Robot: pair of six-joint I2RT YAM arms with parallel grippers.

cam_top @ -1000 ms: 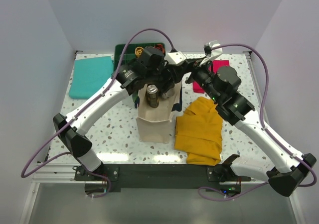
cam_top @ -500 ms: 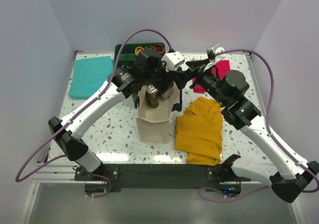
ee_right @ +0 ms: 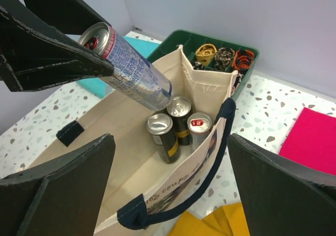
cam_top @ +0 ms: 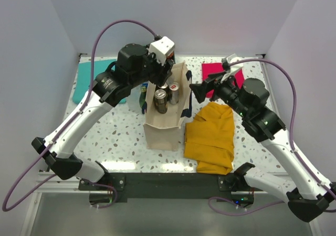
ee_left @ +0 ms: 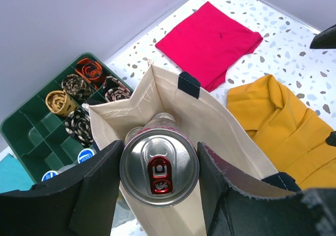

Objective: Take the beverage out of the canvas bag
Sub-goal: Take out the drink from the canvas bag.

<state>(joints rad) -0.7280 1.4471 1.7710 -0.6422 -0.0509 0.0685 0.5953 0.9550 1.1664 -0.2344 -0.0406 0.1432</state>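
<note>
Right wrist view shows three cans (ee_right: 179,116) in the canvas bag (ee_right: 207,85), with the right gripper (ee_right: 170,147) spread open. Left wrist view mostly hides them behind the slim can (ee_left: 159,165) that the left gripper (ee_left: 160,186) clasps.

The left gripper (ee_left: 159,186) clamps a silver aluminium can with red tab (ee_left: 159,162) above the open cream canvas bag (ee_left: 226,126); perhaps a second can (ee_left: 164,120) stands below.

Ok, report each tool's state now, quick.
Left tool: closed on a slim silver can.
Right tool: open, holding nothing.
</note>
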